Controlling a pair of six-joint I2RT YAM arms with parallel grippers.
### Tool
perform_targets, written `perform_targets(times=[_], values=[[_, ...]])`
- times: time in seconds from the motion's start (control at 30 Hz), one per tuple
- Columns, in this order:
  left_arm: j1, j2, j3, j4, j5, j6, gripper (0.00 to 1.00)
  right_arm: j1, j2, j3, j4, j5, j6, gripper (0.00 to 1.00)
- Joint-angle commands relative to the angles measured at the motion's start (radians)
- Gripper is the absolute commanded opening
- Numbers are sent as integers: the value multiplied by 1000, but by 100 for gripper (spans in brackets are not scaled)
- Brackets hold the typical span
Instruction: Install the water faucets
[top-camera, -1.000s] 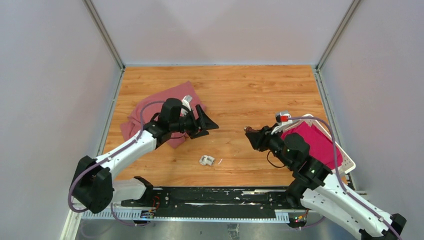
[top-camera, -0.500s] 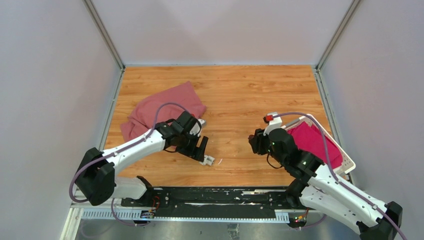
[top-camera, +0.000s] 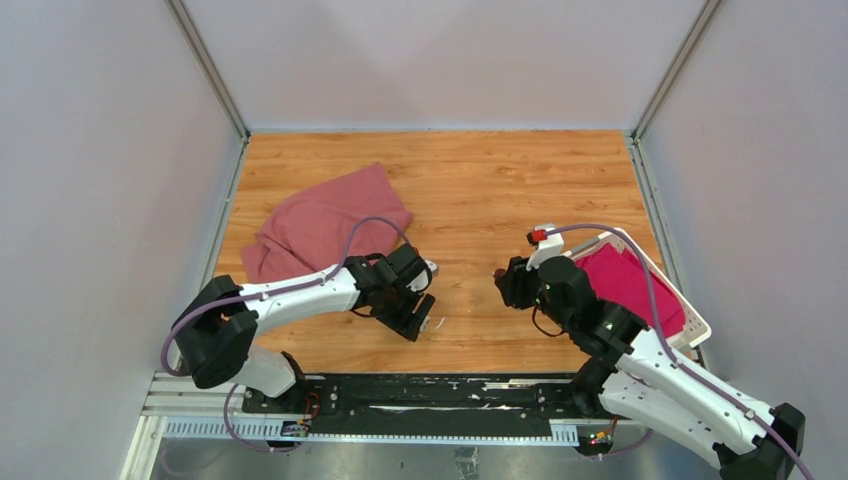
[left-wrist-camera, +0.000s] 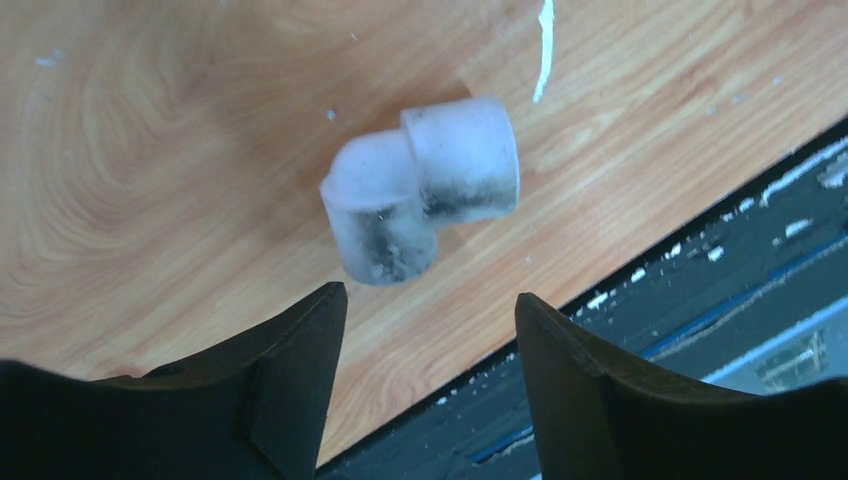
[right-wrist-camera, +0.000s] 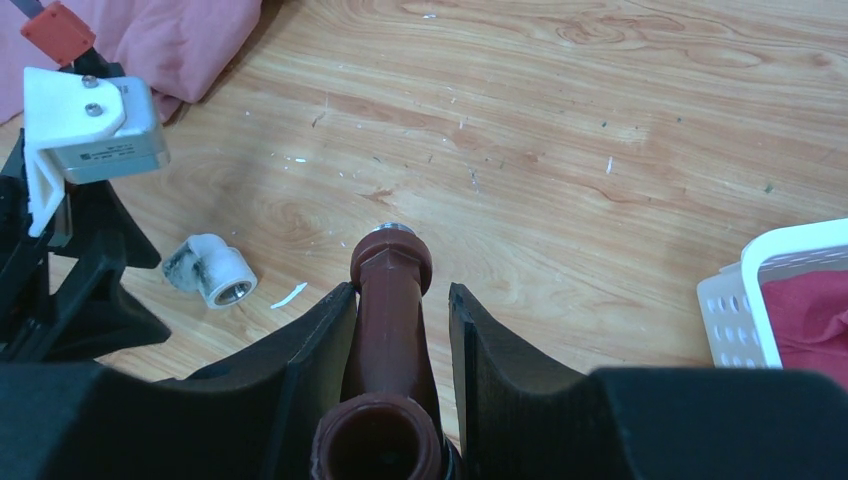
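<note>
While clamping dark reddish-brown tap (right-wrist-camera: 388, 335) in right hand (right-wrist-camera: 400, 298), has swung open, empty left hand (left-wrist-camera: 430, 297) to white plastic elbow fitting (left-wrist-camera: 425, 185) by near edge of bench (top-camera: 480, 340); grasp likely next.

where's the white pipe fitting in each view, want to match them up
top external: white pipe fitting low centre, mostly hidden by the left tool.
left wrist: fitting mid-frame, just beyond the open tool tips.
right wrist: fitting lower left, beside the left tool.
shared landmark: the left tool, right at the fitting in all three.
</note>
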Motion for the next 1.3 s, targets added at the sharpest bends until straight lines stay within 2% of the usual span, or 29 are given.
perform_targets(times=[0.0, 0.2, 0.47, 0.83, 1.07, 1.27], values=[[-10, 7, 6, 108, -149, -64, 66, -10, -17, -4, 25, -15, 13, 0], [-10, 13, -39, 169, -206, -86, 60, -11, -22, -6, 16, -19, 10, 0], [-10, 45, -65, 184, -172, -63, 59, -10, -6, -5, 26, -25, 13, 0], [-10, 66, -71, 250, -211, -88, 47, -10, 11, 1, 35, -30, 10, 0], [-10, 124, -30, 242, -212, -76, 51, -11, 0, -7, 34, -43, 11, 0], [-10, 132, -17, 244, -216, -66, 46, -11, -29, -16, 15, -27, 4, 0]])
